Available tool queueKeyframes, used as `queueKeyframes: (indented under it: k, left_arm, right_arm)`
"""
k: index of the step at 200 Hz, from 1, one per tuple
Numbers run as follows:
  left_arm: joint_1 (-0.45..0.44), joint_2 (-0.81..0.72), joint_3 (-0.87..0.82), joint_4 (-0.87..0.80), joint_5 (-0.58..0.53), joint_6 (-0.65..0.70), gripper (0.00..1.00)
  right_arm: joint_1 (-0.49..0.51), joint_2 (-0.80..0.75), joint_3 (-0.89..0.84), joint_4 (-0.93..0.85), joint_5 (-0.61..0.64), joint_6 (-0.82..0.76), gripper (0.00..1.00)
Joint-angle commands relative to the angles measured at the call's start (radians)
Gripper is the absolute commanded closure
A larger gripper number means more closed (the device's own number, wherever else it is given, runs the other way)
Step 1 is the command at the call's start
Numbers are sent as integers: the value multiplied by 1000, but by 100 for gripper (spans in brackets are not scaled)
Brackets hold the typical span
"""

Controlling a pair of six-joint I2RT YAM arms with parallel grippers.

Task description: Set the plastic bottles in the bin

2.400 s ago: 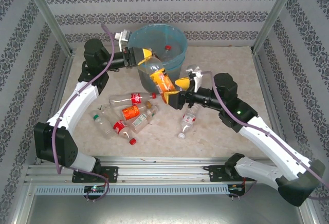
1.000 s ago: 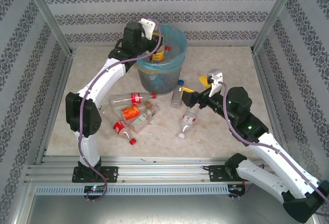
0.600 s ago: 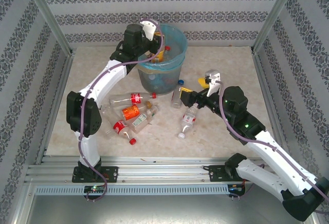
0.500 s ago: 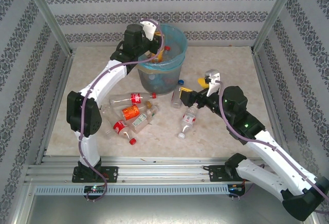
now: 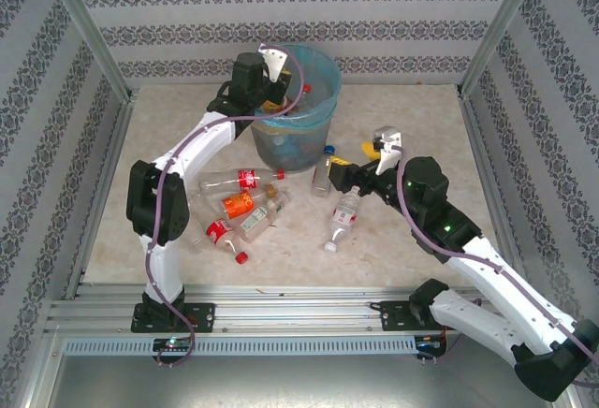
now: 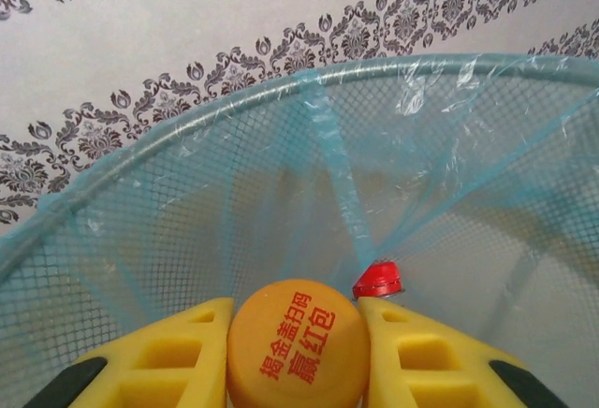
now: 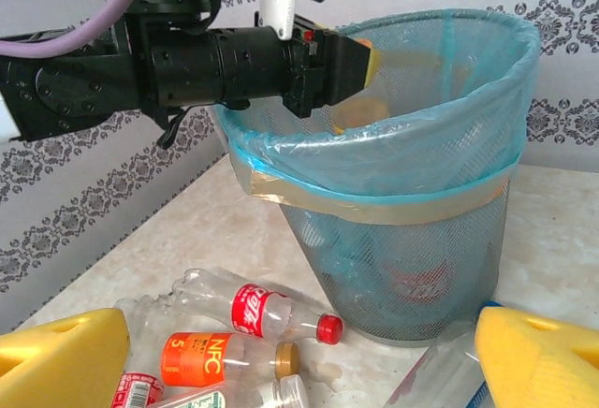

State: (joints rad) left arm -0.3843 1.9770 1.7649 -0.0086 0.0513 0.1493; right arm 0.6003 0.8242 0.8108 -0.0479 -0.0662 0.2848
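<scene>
drop in hand: my left tool (image 6: 296,319) hangs over the bin (image 5: 329,113) at the worktop's (image 5: 412,127) 12 o'clock. its pads (image 6: 178,352) pinch an orange-capped bottle (image 6: 298,361), and a red cap (image 6: 377,280) shows against the liner (image 6: 449,193) below. next, i judge, the pads must part so the bottle falls inside the rim. my right tool (image 7: 299,357) stands spread and empty at the bin's 5 o'clock, facing a blue-capped bottle (image 5: 322,172); it must straddle that, then close. more bottles (image 5: 239,204) lie at 7 o'clock.
</scene>
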Motion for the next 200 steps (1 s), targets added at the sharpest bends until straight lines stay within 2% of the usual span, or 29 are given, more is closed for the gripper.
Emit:
queueKeyframes:
  k: [1, 76, 102, 116, 123, 200]
  left_arm:
    - [1, 46, -45, -29, 14, -27, 100]
    - [2, 104, 15, -147, 50, -88, 100]
    - [2, 94, 64, -200, 56, -105, 79]
    - [2, 87, 104, -231, 84, -115, 61]
    - [2, 80, 120, -244, 100, -120, 55]
    - [2, -81, 202, -212, 205, -167, 41]
  right_arm:
    - [12, -17, 1, 7, 23, -19, 5]
    - [11, -81, -72, 3, 59, -27, 5]
    - [12, -90, -63, -6, 66, -27, 5]
    - [12, -94, -62, -7, 66, -23, 5]
    - [11, -94, -63, -5, 69, -20, 5]
    - [12, -49, -47, -10, 146, 24, 7]
